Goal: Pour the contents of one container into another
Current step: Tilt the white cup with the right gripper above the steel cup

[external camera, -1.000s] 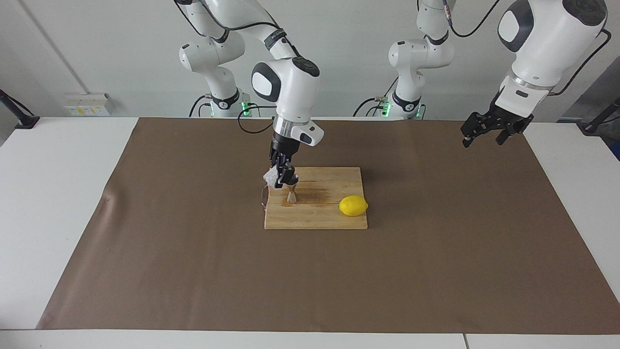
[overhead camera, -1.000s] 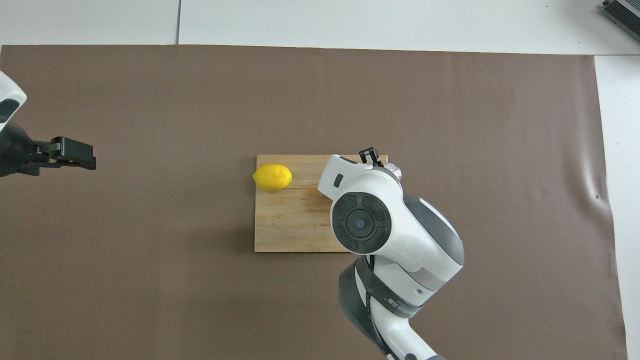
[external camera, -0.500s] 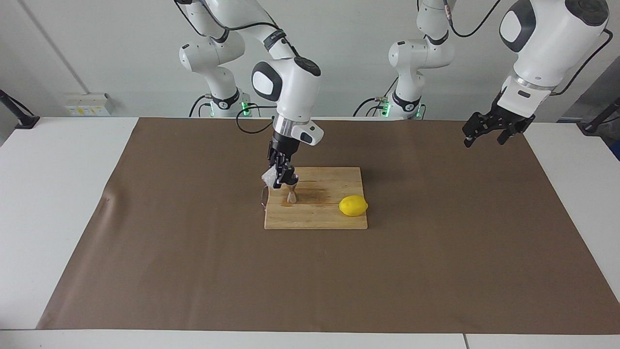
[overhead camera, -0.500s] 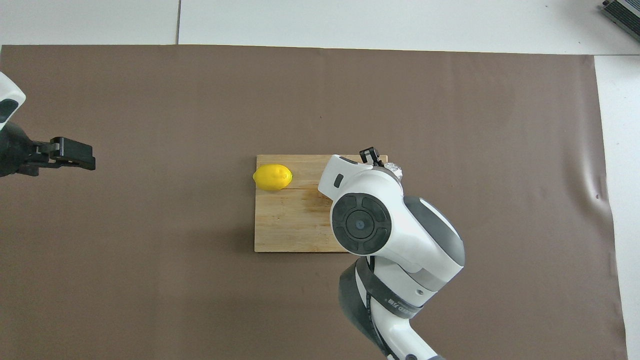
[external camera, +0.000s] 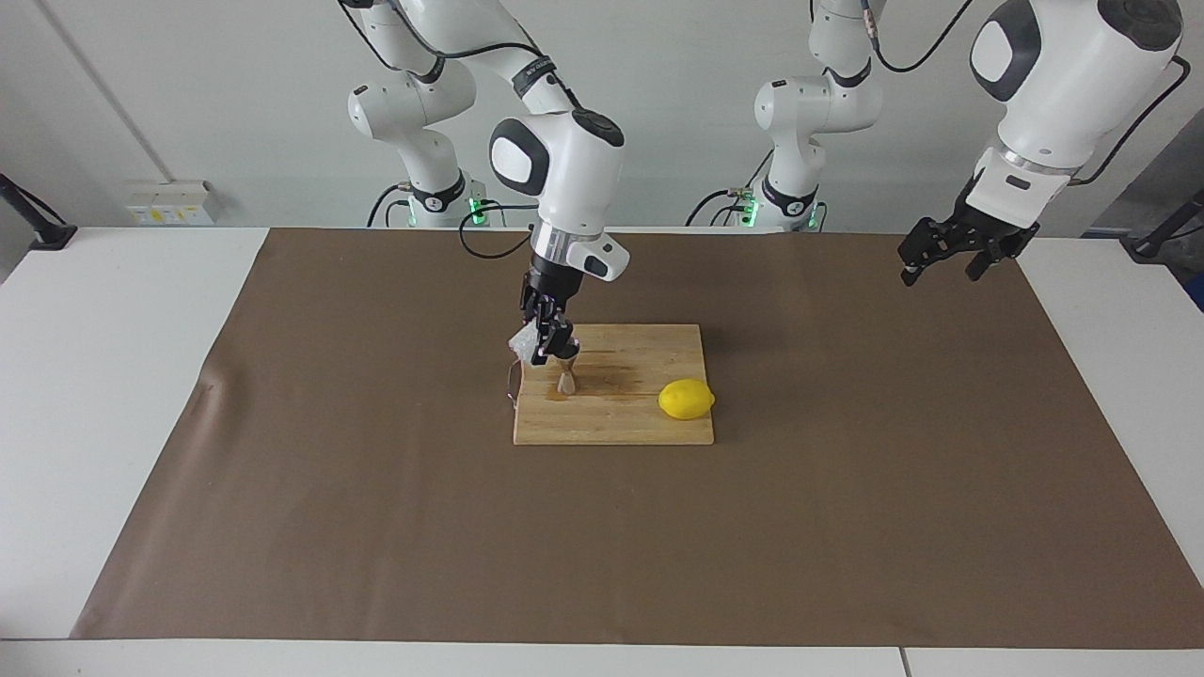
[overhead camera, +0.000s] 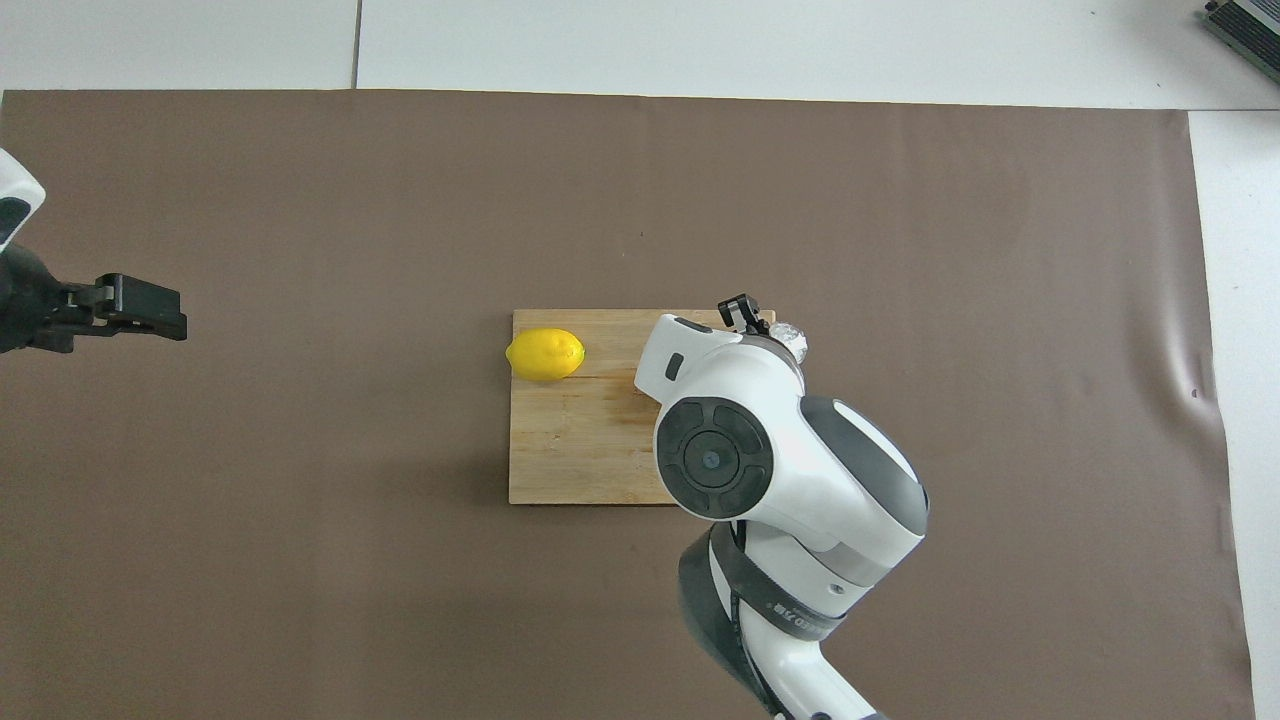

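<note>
Over the wooden cutting board [external camera: 649, 414], at its end toward the right arm, the right gripper [external camera: 544, 340] held the knobbly glass cup [external camera: 523, 341] clamped between closed fingers and tilted above the steel jigger [external camera: 566, 381], which stood on the board directly beneath and just beside the cup. By judgement the pouring step was in hand; the next move called for righting the cup without knocking the jigger. Well apart, the left gripper [external camera: 941, 259] waited with jaws wide and empty.

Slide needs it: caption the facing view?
Right gripper tips glass cup over steel jigger on cutting board; left gripper waits, open.
</note>
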`<state>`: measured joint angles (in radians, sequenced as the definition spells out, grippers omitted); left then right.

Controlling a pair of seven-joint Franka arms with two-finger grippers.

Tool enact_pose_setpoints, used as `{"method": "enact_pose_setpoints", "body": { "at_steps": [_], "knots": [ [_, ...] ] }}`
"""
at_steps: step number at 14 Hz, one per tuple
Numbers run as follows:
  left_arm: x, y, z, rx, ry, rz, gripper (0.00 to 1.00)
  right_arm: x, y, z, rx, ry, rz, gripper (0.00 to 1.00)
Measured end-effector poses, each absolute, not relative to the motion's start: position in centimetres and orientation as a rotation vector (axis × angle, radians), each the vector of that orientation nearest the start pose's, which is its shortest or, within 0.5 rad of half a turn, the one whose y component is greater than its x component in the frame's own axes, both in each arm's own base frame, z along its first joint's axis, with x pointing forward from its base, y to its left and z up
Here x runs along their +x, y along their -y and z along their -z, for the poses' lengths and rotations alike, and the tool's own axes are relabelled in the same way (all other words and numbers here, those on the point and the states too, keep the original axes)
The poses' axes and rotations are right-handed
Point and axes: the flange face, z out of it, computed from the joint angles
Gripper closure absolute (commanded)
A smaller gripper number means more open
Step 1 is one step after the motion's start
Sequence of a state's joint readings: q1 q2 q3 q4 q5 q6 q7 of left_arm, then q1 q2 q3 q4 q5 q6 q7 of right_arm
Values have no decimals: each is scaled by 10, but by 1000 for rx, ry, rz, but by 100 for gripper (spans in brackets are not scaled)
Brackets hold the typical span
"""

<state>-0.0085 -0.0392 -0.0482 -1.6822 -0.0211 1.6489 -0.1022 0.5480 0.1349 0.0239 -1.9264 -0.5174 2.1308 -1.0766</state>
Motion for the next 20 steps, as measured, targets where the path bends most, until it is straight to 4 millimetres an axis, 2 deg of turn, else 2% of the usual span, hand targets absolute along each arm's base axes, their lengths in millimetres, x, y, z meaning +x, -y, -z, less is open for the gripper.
{"method": "enact_pose_setpoints", "body": {
  "at_steps": [5,10,20],
  "knots": [
    [547,34,-600,-3160,74,6,0,514,-303,-444,1638,-2203,13,100],
    [547,34,-600,-3160,75,6,0,515,-300,-445,1731,-2211,-13,100],
    [547,34,-600,-3160,75,6,0,531,-266,-442,2005,-2191,-65,100]
  ]
}}
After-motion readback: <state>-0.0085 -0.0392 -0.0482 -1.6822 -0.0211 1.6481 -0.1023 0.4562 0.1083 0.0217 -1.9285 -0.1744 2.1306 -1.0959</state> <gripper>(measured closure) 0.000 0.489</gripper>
